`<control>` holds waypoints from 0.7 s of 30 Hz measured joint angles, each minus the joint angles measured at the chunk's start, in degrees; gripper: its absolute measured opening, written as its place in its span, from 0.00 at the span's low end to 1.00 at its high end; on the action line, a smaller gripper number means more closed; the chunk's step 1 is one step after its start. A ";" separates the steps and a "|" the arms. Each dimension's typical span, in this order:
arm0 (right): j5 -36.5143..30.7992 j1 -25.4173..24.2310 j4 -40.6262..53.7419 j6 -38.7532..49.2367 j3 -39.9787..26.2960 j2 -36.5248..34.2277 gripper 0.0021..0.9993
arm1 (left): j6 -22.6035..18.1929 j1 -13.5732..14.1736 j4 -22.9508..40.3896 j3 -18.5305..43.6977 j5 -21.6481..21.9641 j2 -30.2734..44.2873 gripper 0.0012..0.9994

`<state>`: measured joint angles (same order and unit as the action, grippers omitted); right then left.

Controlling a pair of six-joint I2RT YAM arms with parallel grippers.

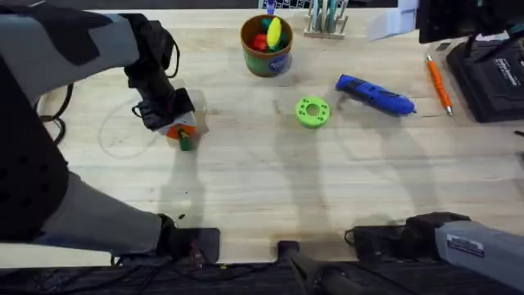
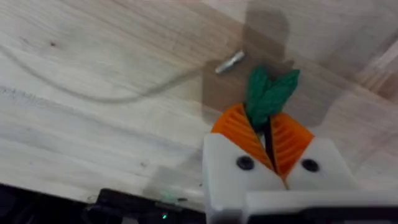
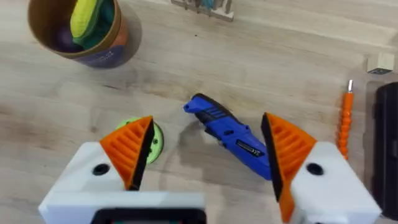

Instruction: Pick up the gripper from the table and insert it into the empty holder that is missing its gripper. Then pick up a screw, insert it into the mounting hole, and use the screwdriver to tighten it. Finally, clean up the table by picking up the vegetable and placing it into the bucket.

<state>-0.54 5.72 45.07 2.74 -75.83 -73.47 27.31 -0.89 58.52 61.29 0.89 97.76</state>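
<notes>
Wooden table point(image 1: 270, 180): pale planks with visible grain, carrying every loose item; a thin curved shadow falls across its left part.
Back edge: a small rack of upright tools point(image 1: 326, 18) stands behind the bucket; dark equipment sits at the far right.
Left gripper point(image 1: 182, 136): over the left part of the table, its orange ribbed pads point(image 2: 239, 132) drawn almost together and pinching the vegetable point(image 2: 268, 92).
Vegetable: dark green and leaf-shaped, its tips sticking out past the pads, above the wood.
Right gripper point(image 3: 205, 149): spread wide, holding nothing, hanging above the table with the screwdriver seen between its pads.
Screwdriver point(image 1: 375, 95): bright blue, lying on its side on the right part of the table, just right of the green disc point(image 1: 312, 111).
Bucket point(image 1: 266, 45): upright near the back centre, well apart from the left gripper, with red, yellow and green toys inside.
Orange pen-like tool point(image 1: 438, 83): lying right of the screwdriver, near the dark equipment.
Left wrist view: a small metal screw point(image 2: 229, 62) lies on the wood just beyond the vegetable's tips; two dark holes mark the white finger mounts point(image 2: 233, 177).
Right wrist view: the disc sits partly hidden behind one orange pad point(image 3: 130, 146).
</notes>
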 joint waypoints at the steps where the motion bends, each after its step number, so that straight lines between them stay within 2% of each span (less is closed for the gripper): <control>1: 0.00 0.00 -0.01 0.00 0.00 0.00 0.99 | -0.37 0.00 0.66 0.20 0.00 0.00 0.01; 5: 0.00 0.00 -0.01 0.00 0.00 0.00 0.99 | -2.69 0.04 3.74 3.48 -0.24 -1.87 0.01; 10: 0.00 0.00 0.01 0.00 0.00 0.00 0.99 | -6.81 1.97 2.52 14.39 -3.08 -7.63 0.01; 15: 0.00 0.00 -0.01 0.00 0.00 0.00 0.99 | -9.71 8.36 -3.86 25.00 -4.73 -10.93 0.01; 21: 0.00 0.00 0.00 0.00 0.00 0.01 0.99 | -11.46 16.81 -17.53 27.09 -5.80 -10.29 0.01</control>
<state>-0.54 5.72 45.07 2.74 -75.83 -73.46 15.85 15.92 40.99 88.38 -4.91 87.46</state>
